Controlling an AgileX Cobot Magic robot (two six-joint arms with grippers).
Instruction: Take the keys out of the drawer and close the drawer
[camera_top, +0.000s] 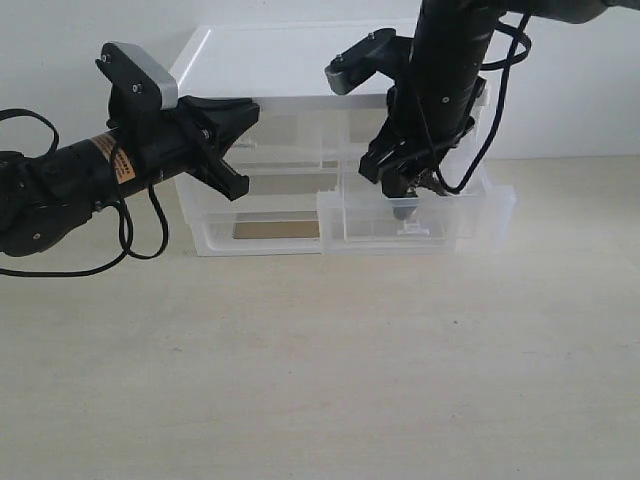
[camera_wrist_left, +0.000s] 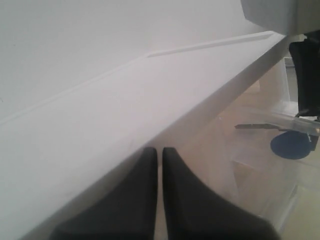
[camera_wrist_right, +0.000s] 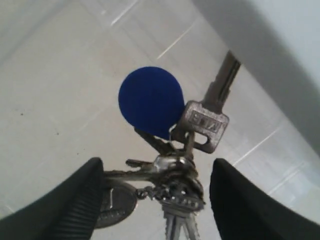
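Note:
The drawer (camera_top: 470, 215) is pulled out from the cabinet's right side. On its floor lie the keys (camera_wrist_right: 176, 170), with a blue cap (camera_wrist_right: 150, 101), a silver key (camera_wrist_right: 207, 120) and a round grey fob (camera_wrist_right: 117, 205). My right gripper (camera_wrist_right: 157, 172) reaches down into the drawer and stands open, one finger on each side of the bunch. My left gripper (camera_wrist_left: 160, 151) is shut on nothing, close to the cabinet's upper left edge (camera_wrist_left: 150, 115). Through the plastic wall the left wrist view also shows the blue cap (camera_wrist_left: 291, 145).
The translucent white cabinet (camera_top: 270, 60) stands against the back wall on a pale wooden table (camera_top: 320, 380). The left-hand twin drawer (camera_top: 290, 150) and the full-width drawer (camera_top: 255, 232) below are pushed in. Black cables (camera_top: 120, 235) hang from the left arm.

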